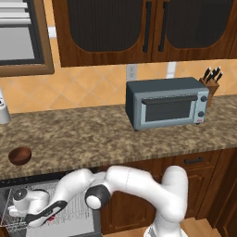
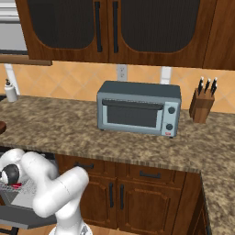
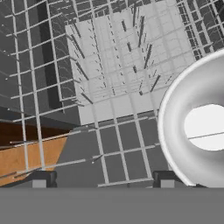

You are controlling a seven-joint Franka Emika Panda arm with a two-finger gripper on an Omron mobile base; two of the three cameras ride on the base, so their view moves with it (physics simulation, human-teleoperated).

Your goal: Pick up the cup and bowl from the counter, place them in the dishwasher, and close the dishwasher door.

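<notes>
While the claw (image 3: 100, 179) stands wide above the dishwasher rack (image 3: 118, 74), the cup (image 3: 199, 127) sits free at 3 o'clock; bowl (image 1: 20, 155) waits on worktop (image 1: 115, 134).

The long counter (image 1: 115, 134) is speckled brown-and-tan granite, matt and grainy-looking. On it, at nine o'clock in the left base view, the small round dark brown bowl (image 1: 20, 155) looks like smooth wood. The boxy grey toaster oven (image 1: 167, 102) has a dull metal-like finish. Inside the dishwasher, thin white wire racks (image 3: 109, 65) cross over; the cup's white inside (image 3: 199, 127) looks like smooth plastic.
</notes>
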